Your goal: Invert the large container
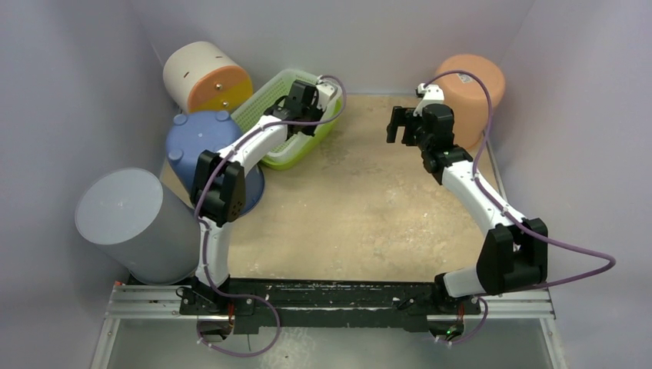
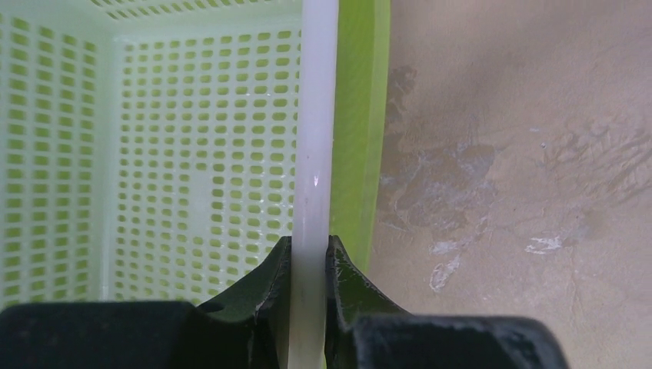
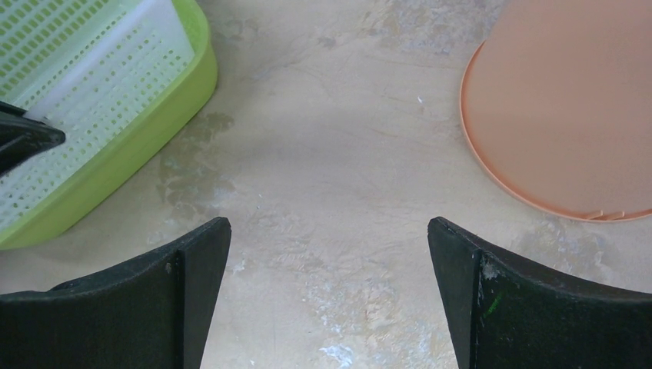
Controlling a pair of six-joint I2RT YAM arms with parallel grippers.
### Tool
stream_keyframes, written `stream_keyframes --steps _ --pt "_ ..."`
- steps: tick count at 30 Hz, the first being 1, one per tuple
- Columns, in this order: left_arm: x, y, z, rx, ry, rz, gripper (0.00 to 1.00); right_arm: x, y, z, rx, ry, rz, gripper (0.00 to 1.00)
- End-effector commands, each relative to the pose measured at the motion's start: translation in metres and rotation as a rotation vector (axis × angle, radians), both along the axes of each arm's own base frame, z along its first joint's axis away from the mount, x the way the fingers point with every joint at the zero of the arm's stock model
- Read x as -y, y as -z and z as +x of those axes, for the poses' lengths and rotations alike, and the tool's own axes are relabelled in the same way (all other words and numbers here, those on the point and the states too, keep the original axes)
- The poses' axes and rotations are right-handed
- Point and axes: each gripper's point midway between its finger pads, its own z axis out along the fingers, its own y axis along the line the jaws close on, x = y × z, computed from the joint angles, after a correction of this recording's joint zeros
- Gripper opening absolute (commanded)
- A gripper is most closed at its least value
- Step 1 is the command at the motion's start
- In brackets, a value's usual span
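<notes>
A large lime-green rectangular container (image 1: 298,151) with a white perforated liner sits upright, open side up, set diagonally in the upper left-centre of the overhead view. Its white rim runs vertically through the left wrist view.

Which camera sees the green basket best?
Top external: nearly the whole green basket shows. Left wrist shows its rim, pinched by the left gripper, and part of the inside; right wrist, just one corner.

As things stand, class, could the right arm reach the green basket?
Probably yes: the right gripper hangs open over the table, with nothing between it and the green basket. The left gripper is shut on the basket's rim.
</notes>
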Motion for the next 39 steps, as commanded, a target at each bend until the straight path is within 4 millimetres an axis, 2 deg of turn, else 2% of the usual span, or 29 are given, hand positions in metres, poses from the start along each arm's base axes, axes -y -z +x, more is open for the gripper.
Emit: stream_keyframes --steps 1,5,9,11,16,21,24,27,32,34,39 --pt "0.012 -0.074 0.002 0.111 -0.06 -0.005 0.0 0.005 -0.031 -0.003 0.082 0.035 0.024 1.0" --pt "0.029 -0.127 -0.009 0.189 -0.063 -0.001 0.0 0.01 -0.041 -0.009 0.1 0.056 0.023 1.0" --pt "0.044 -0.176 -0.027 0.246 -0.06 -0.07 0.0 0.013 -0.052 -0.019 0.122 0.059 0.023 1.0" --pt "0.047 -0.198 -0.037 0.269 -0.07 -0.118 0.0 0.022 -0.057 -0.022 0.128 0.098 0.005 1.0" --pt "0.044 -0.249 -0.064 0.336 -0.106 -0.255 0.0 0.044 -0.079 -0.03 0.159 0.178 -0.001 1.0" --pt "0.036 -0.291 -0.092 0.379 -0.115 -0.411 0.0 0.074 -0.118 -0.046 0.243 0.303 -0.029 1.0" --pt "0.047 -0.305 -0.112 0.361 -0.061 -0.52 0.0 0.089 -0.151 -0.056 0.314 0.341 -0.017 1.0" --pt "0.057 -0.31 -0.133 0.35 -0.033 -0.585 0.0 0.093 -0.181 -0.061 0.368 0.345 -0.011 1.0" --pt "0.082 -0.321 -0.17 0.301 0.048 -0.768 0.0 0.102 -0.212 -0.062 0.405 0.372 -0.032 1.0" --pt "0.098 -0.318 -0.187 0.237 0.096 -0.873 0.0 0.106 -0.225 -0.063 0.424 0.378 -0.028 1.0" --pt "0.134 -0.315 -0.215 0.098 0.205 -1.084 0.0 0.101 -0.253 -0.068 0.48 0.338 0.014 1.0"
